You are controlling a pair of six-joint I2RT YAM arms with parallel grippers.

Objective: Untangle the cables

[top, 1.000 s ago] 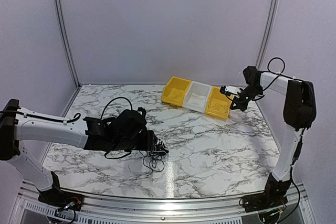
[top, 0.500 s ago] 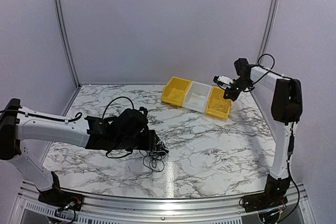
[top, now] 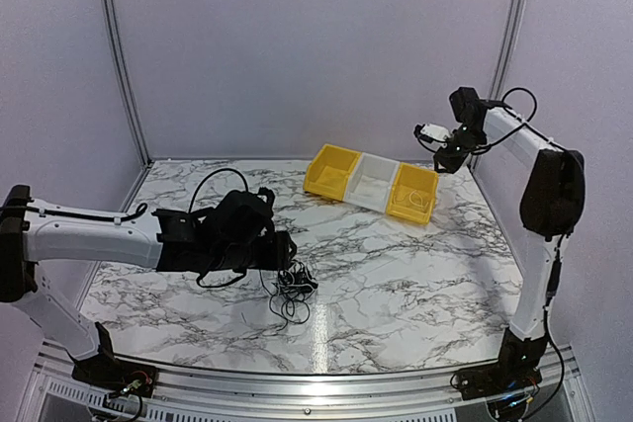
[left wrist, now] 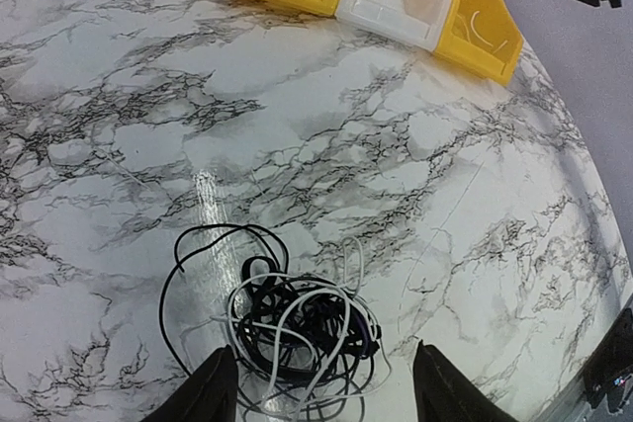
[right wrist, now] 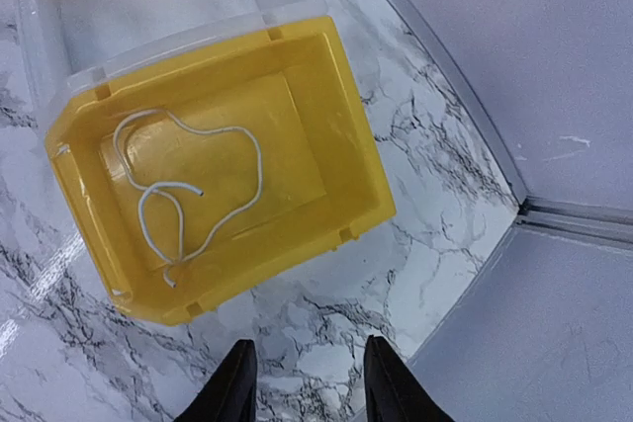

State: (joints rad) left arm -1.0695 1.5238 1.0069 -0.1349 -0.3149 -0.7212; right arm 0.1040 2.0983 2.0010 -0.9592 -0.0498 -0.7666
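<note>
A small tangle of thin black and whitish cables [top: 292, 289] lies on the marble table near the front middle. In the left wrist view the tangle [left wrist: 297, 328] sits just ahead of my left gripper [left wrist: 326, 397], whose jaws stand wide open on either side of it, empty. A single whitish cable [right wrist: 183, 195] lies loose inside the right yellow bin [right wrist: 356, 170]. My right gripper [right wrist: 307, 382] is open and empty, held high above the table just beyond that bin; it also shows in the top view [top: 435, 140].
Three bins stand in a row at the back right: yellow [top: 331, 170], white [top: 374, 182], yellow [top: 413, 195]. Purple booth walls and a metal frame [top: 504, 37] enclose the table. The left arm [top: 99, 244] stretches across the left front.
My right gripper has swung from over the right yellow bin up, away from it. My left arm has shifted only slightly beside the tangle.
</note>
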